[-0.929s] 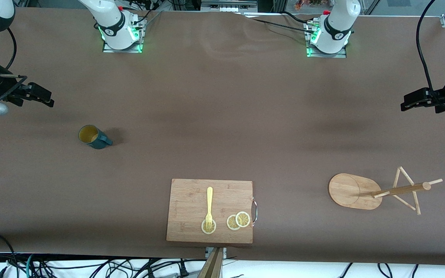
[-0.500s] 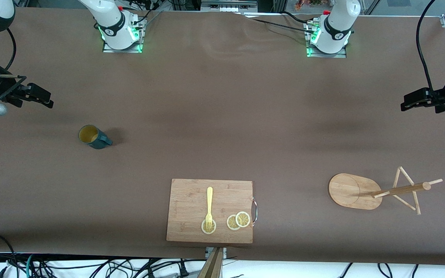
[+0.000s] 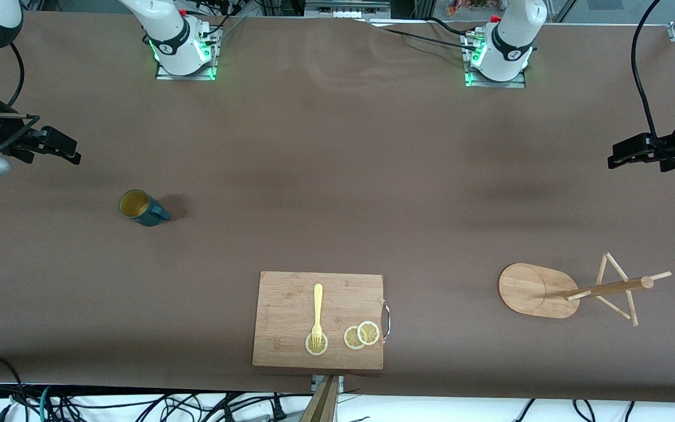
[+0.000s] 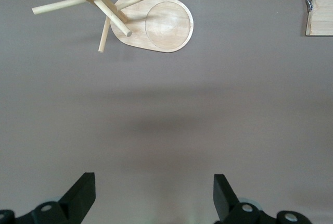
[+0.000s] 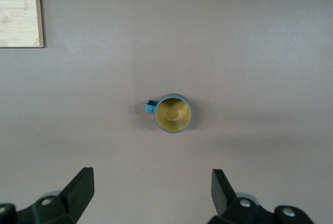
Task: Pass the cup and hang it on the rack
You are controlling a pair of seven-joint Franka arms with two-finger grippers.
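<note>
Both arms are glossy white with black joint bands, each rising from a metal base plate lit green along its edge; small red fittings sit at the bases. Black cables run from the bases and loop along the links. The right gripper [image 3: 72, 153] and left gripper [image 3: 617, 157] are matte black, with blunt wedge-shaped fingers [image 5: 78, 185] and pale round screws at 6 o'clock in both wrist views
</note>
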